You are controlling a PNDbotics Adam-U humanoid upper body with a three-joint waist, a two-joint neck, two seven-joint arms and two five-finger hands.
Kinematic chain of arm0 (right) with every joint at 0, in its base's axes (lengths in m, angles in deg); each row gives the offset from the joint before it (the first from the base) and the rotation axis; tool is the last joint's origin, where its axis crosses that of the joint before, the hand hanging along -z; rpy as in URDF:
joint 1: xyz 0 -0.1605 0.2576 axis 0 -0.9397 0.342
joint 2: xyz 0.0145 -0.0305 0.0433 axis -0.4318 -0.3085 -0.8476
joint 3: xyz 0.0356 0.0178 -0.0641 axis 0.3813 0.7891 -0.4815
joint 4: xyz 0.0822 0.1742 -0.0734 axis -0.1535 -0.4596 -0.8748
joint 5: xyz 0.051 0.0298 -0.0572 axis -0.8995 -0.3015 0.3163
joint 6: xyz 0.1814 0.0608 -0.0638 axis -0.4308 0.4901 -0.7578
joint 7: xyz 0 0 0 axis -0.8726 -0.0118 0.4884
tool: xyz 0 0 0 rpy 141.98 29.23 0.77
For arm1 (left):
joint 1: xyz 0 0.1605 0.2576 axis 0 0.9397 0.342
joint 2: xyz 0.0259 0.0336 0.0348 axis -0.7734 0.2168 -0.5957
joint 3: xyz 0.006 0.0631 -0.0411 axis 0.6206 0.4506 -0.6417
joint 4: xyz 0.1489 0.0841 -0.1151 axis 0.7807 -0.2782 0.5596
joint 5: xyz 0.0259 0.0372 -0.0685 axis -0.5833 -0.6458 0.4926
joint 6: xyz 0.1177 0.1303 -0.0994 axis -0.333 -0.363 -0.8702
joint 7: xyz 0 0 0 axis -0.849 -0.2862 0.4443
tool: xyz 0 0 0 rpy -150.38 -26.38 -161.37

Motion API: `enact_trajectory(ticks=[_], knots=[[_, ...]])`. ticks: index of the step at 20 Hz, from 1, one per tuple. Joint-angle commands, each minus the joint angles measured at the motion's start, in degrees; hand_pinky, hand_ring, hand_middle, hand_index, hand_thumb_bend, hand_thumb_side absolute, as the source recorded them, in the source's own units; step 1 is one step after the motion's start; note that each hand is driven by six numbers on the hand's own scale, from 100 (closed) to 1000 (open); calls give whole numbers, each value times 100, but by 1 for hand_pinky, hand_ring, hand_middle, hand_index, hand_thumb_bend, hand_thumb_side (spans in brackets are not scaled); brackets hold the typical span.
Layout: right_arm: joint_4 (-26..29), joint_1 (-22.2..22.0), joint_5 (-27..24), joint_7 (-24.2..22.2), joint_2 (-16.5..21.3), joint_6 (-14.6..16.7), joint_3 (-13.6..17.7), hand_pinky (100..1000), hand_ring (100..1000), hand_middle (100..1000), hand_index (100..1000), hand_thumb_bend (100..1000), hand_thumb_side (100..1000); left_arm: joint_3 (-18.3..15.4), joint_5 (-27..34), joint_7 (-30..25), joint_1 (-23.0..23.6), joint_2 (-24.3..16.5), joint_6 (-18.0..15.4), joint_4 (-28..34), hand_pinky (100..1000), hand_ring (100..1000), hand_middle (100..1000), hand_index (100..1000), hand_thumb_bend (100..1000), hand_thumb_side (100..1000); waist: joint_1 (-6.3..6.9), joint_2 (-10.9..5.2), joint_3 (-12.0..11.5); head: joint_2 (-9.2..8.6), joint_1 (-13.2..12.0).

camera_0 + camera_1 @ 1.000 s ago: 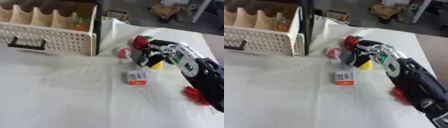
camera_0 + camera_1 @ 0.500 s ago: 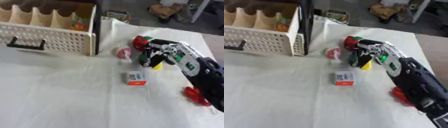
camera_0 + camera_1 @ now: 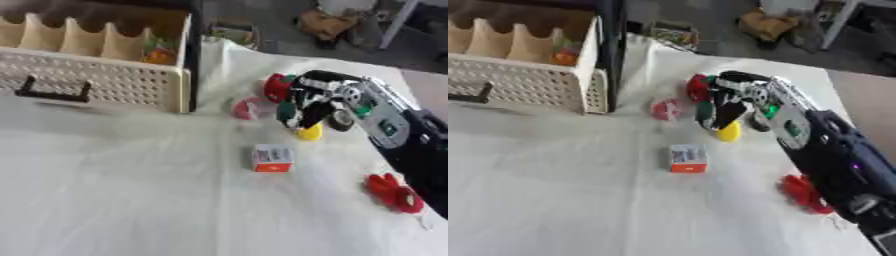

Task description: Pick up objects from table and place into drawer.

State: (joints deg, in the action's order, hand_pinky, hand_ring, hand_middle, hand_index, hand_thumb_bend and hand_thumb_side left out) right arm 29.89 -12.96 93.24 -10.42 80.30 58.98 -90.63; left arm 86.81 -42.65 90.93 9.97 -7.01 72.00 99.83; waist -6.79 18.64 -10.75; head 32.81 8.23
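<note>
My right hand reaches in from the right, its dark fingers curled down around a small dark green object over the white cloth. A green patch shows at the fingers. Just behind the hand sits a red round object. To its left lies a small pink-red object. In front of the hand lies a white box with an orange end. The open white perforated drawer with a black handle stands at the upper left, with an orange item in one compartment. My left hand is out of view.
A red object lies on the cloth beside my right forearm. A dark cabinet edge stands at the drawer's right. White cloth covers the table. Floor clutter lies beyond the far edge.
</note>
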Motion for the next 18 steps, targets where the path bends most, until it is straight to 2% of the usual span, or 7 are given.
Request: enact_trajectory(ticks=[1, 7, 8, 9, 13, 18], knots=[[417, 115, -230, 14, 317, -80, 124, 797, 695, 429, 563, 100, 243, -64, 11, 17, -43, -124, -2, 49, 204, 100, 109, 695, 100, 365, 60, -156, 28, -107, -39], [1235, 279, -740, 90, 566, -175, 321, 794, 643, 393, 555, 100, 254, -56, 19, 8, -6, -161, 4, 49, 204, 100, 109, 695, 100, 369, 75, -238, 130, -265, -164], [1372, 323, -824, 105, 609, -217, 355, 793, 635, 388, 554, 100, 329, -52, 20, 2, -1, -164, 7, 49, 204, 100, 109, 695, 100, 368, 74, -254, 147, -281, -193], [1510, 394, -910, 126, 648, -264, 389, 792, 633, 385, 554, 100, 260, -44, 21, -9, 5, -165, 12, 49, 205, 100, 109, 695, 100, 368, 73, -271, 169, -300, -229], [1904, 662, -1218, 159, 702, -502, 458, 793, 621, 377, 553, 100, 269, -8, 25, -63, -2, -137, 38, 49, 205, 100, 109, 694, 100, 367, 72, -317, 229, -366, -296], [2060, 1000, -1359, 157, 578, -669, 436, 793, 608, 366, 548, 100, 275, 53, 15, -142, -4, -105, 72, 49, 206, 100, 109, 694, 100, 355, 74, -342, 225, -438, -311]])
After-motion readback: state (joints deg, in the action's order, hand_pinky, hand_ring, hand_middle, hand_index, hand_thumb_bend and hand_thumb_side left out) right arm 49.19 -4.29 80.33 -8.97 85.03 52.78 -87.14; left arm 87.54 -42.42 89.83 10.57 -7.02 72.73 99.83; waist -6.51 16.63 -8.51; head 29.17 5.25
